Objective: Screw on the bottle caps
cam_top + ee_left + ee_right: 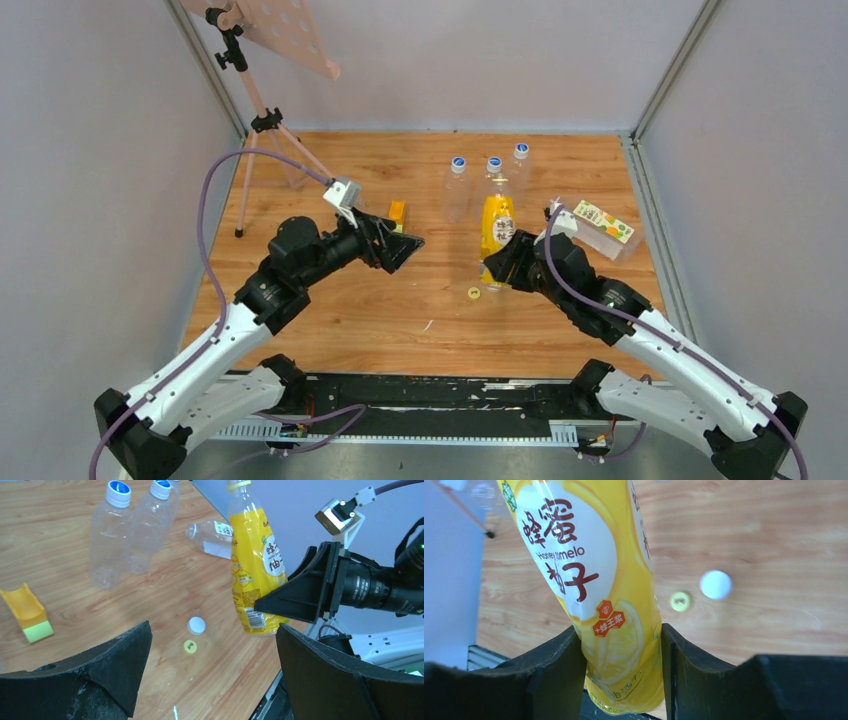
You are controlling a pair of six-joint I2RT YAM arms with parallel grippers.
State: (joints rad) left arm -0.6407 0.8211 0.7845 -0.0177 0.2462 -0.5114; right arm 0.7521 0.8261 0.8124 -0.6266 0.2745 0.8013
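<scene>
My right gripper (503, 262) (624, 665) is shut on the lower part of the slim yellow bottle (497, 222) (589, 580) (252, 565), both fingers pressed into its sides. The bottle is held in the air, slightly tilted, over mid-table. Just left of its base, a yellow cap (474, 293) (190, 646) (680, 601) and a white cap (196, 625) (715, 584) lie on the wood. My left gripper (398, 246) (212, 670) hangs open and empty to the left, facing the caps and the bottle. Three clear bottles (458, 188) (107, 540) with blue caps stand behind.
A wider clear bottle with an orange-green label (600, 225) (212, 535) lies on its side at the right. A small orange-and-green block (397, 212) (29, 614) sits behind my left gripper. A tripod stand (262, 120) occupies the back left corner. Walls enclose the table (330, 330).
</scene>
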